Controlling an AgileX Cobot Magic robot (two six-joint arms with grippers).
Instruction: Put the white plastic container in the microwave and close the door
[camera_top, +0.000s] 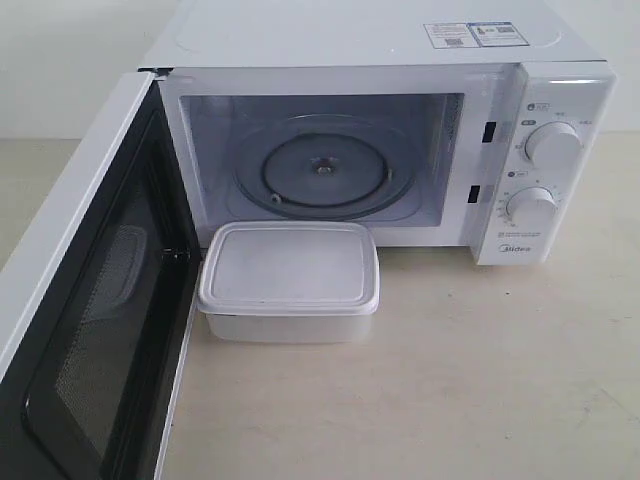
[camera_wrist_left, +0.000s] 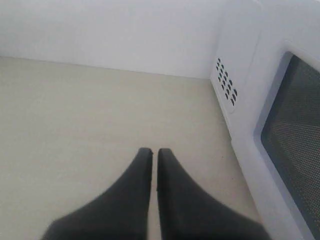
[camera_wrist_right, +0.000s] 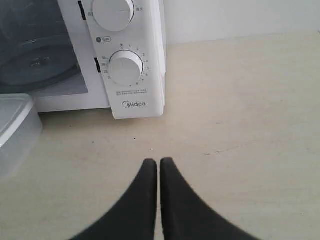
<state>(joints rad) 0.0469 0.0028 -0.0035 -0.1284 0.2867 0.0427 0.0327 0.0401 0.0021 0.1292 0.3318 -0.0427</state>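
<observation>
Two dark claws hung low over a pale counter (camera_top: 480, 380), neither holding anything. The right claw (camera_wrist_right: 158, 162) had its two fingers pressed together above bare counter. Straight ahead of it stood the microwave (camera_top: 350, 35), the panel with its two round dials (camera_wrist_right: 125, 67) facing the claw. The white plastic container (camera_top: 288, 280), lid on, sat on the counter ahead of that claw and off toward the other arm's side. It was well apart from the fingertips and just in front of the open oven mouth. Beyond the container, inside the cavity, the glass turntable (camera_top: 322, 168) lay bare.

The left claw (camera_wrist_left: 154, 152) was likewise closed to a thin slit and empty. The door (camera_top: 90, 300) stood swung wide open, near this claw on its inner side, with its outer face and dark mesh window turned toward it. From this claw the container was hidden behind the door.

The task looked to be at its very start, with the container not yet lifted and the door not yet shut. The next move probably called for one claw, likely the right, to spread its fingers and travel to the container. It would need to take the box by its sides or rim, keep it level, and raise it over the cavity's lip onto the turntable. The open door crowded the left side, so an approach from the right seemed safer.
</observation>
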